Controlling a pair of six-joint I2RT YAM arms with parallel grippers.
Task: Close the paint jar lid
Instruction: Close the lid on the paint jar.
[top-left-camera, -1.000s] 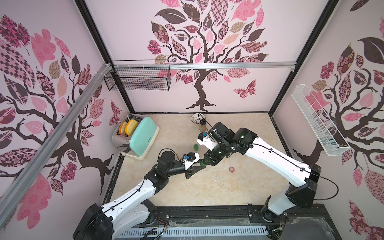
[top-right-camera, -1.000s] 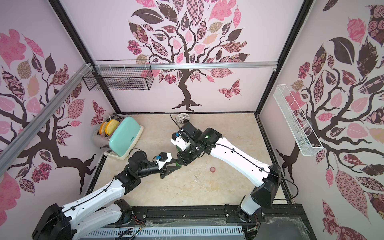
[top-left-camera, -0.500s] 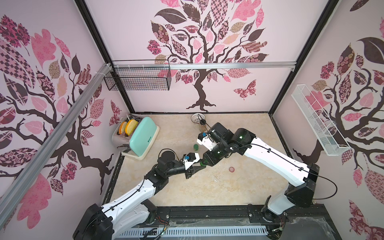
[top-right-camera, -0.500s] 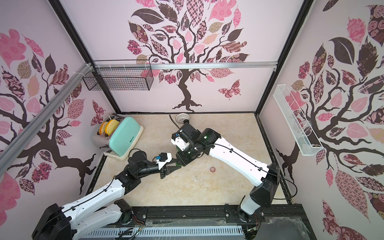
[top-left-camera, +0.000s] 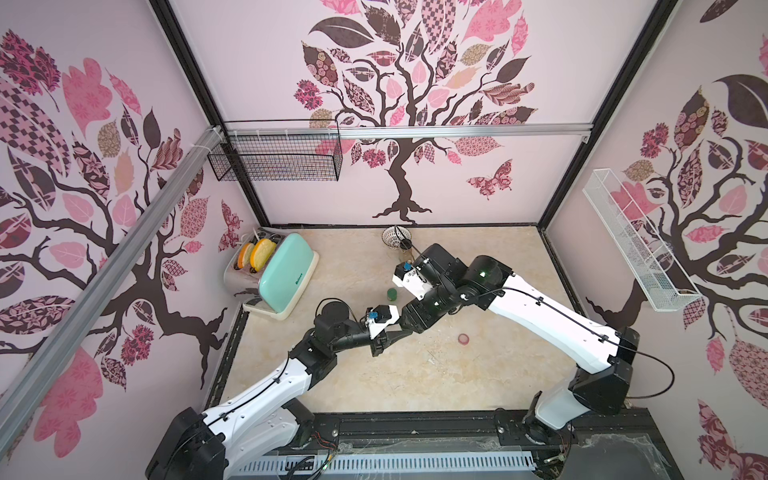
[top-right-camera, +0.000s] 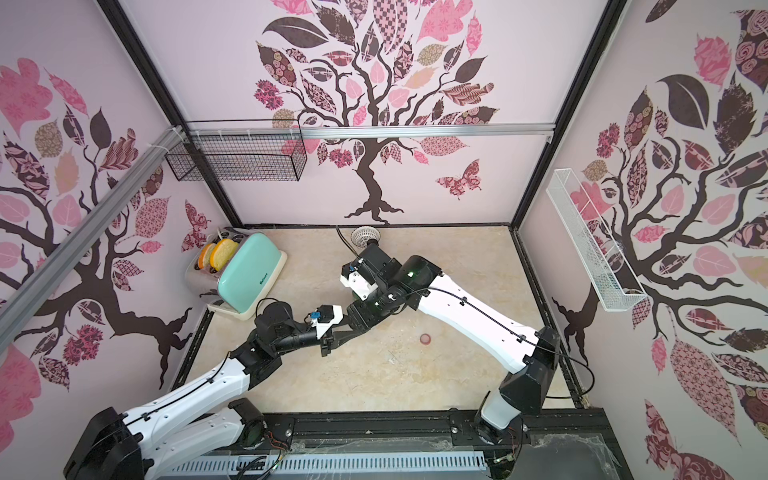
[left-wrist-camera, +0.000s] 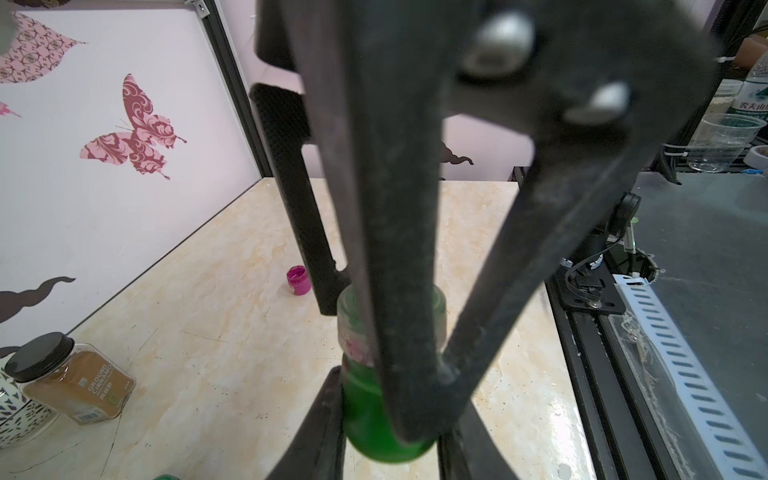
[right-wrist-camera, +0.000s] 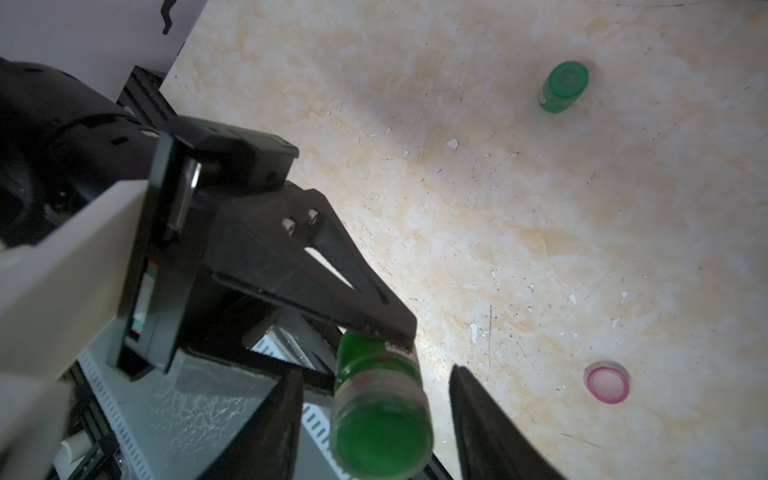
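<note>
Left gripper (right-wrist-camera: 362, 358) clamps green paint jar (right-wrist-camera: 380, 430), right gripper (right-wrist-camera: 373, 372) parted

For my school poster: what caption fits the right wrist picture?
Left gripper holds small green plastic paint jar; right gripper stands open around it.

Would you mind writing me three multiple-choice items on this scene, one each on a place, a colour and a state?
1. The loose green jar stands: A on the table; B in the wire basket; C on the toaster.
2. The jar in the left gripper is: A pink; B green; C blue.
3. The right gripper is: A open; B shut on the jar; C shut on a pink pot.
Key: 1A, it stands alone on the table; 2B, green shows through it; 3A, its fingers flank the lid with gaps.
</note>
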